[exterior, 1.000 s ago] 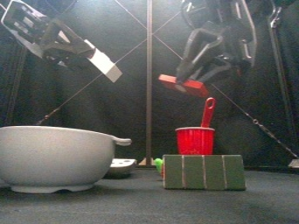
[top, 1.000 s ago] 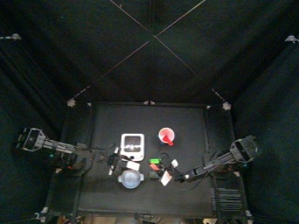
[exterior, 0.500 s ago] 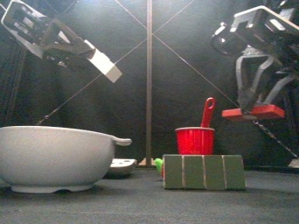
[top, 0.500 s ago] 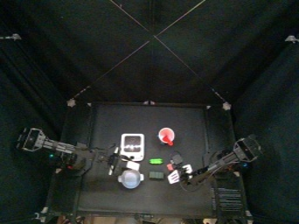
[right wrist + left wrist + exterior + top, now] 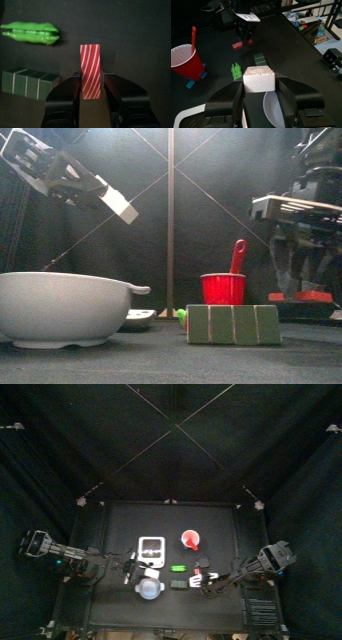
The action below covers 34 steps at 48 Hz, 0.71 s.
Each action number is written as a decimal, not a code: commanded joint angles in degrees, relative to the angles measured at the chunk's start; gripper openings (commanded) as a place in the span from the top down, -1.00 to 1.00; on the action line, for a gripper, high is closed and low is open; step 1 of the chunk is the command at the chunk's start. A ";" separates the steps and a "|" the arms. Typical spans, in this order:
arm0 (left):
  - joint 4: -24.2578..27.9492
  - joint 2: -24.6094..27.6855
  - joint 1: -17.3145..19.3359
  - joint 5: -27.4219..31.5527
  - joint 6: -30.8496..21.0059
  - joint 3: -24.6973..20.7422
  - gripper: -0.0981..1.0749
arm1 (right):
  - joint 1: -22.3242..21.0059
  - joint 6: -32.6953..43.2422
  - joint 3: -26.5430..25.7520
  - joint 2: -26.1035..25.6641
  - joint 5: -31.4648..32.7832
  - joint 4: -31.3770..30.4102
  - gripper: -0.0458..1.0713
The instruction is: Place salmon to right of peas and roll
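Observation:
The salmon (image 5: 90, 70), a red striped slab, sits between the jaws of my right gripper (image 5: 90, 76), which is shut on it. In the front view the salmon (image 5: 305, 298) hangs just above the table, to the right of the roll (image 5: 234, 324), a row of dark green blocks. The peas (image 5: 31, 32), bright green pods, lie beyond the roll (image 5: 27, 82). From the front only a small green bit of the peas (image 5: 179, 314) shows. My left gripper (image 5: 259, 82) is raised at the left, shut on a white block (image 5: 259, 78).
A red cup (image 5: 223, 288) with a red spoon stands behind the roll. A large white bowl (image 5: 60, 306) fills the front left. A white rectangular device (image 5: 151, 547) lies at the left of the table, near the red cup (image 5: 191, 539).
My right gripper has carried the salmon from high above the cup down and to the right, to just above the table beside the roll. The left arm has not moved.

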 commanded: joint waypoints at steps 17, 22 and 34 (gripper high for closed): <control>0.09 -0.26 0.79 -0.26 -0.09 -0.44 0.04 | 0.09 10.72 0.88 2.29 -4.57 -6.94 0.03; 0.09 -0.26 0.79 -0.26 -0.09 -0.44 0.04 | 0.09 11.16 1.41 2.99 -6.06 -6.86 0.03; 0.18 -0.18 0.79 -0.26 -0.18 -0.26 0.04 | 0.18 10.99 1.41 3.52 -7.03 -5.89 -0.04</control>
